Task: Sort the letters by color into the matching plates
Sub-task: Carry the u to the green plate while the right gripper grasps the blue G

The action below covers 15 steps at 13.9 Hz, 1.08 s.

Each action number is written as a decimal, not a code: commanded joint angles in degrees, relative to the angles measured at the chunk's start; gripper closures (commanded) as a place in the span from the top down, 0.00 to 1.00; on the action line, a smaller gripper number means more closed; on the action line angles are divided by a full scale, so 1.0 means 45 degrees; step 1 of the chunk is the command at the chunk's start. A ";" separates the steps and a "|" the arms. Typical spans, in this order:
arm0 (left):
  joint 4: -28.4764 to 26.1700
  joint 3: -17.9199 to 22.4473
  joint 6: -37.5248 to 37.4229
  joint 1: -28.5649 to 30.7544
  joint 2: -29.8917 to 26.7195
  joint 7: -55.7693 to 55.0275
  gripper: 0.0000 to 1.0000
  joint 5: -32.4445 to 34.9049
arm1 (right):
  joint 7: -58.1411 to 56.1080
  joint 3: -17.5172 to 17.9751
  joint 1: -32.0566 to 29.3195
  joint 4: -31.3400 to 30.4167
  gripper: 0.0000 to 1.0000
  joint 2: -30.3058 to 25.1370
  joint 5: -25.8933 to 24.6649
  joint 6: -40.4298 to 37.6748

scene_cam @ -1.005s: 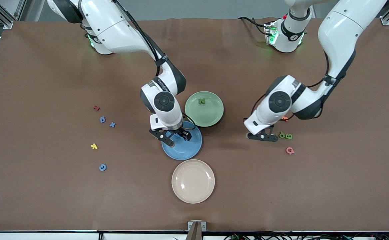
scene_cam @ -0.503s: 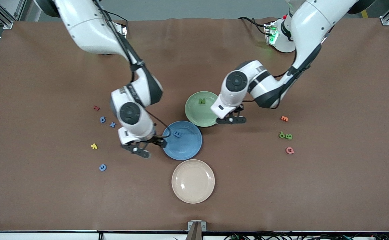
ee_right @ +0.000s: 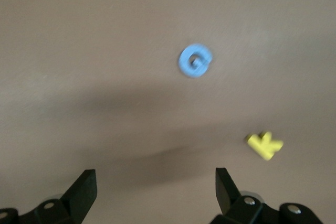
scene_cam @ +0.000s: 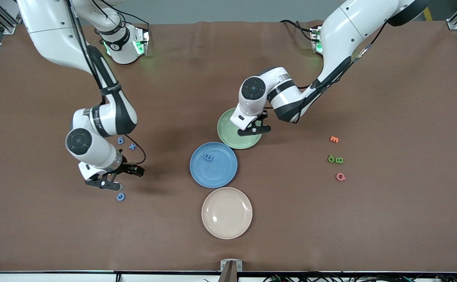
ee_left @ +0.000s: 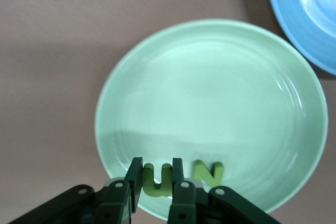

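Clamped between the left gripper's (ee_left: 157, 192) narrow jaws is a green letter U (ee_left: 157, 180), hanging over the pale green plate (scene_cam: 228, 137) just beside the green N (ee_left: 208, 173) that already lies there; a second ago this gripper was down by the green letters at the left arm's end of the table, so a pick has been made and only the release is left. Its forearm now folds back toward its base, wrist bent down over the plate. The right gripper (scene_cam: 115, 178), jaws spread wide and empty, hangs over the table near the blue G (scene_cam: 121, 196) and the yellow K (ee_right: 265, 145); a second ago it stood over the blue plate (scene_cam: 197, 172), where a blue E (scene_cam: 209, 158) now lies, so one blue letter is sorted. Its arm stretches out from its base with the elbow bent and the hand pointing down. Blue 6 (scene_cam: 121, 140) and X (scene_cam: 132, 146) wait beside that arm; a green pair (scene_cam: 335, 159) still lies by the pink G (scene_cam: 340, 176) and orange E (scene_cam: 333, 139).
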 commanded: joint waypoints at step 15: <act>-0.0487 0.1075 0.0681 -0.1400 0.0397 -0.0671 0.30 0.0521 | -0.2055 0.0276 -0.1070 0.4192 0.70 0.3960 0.0005 0.0290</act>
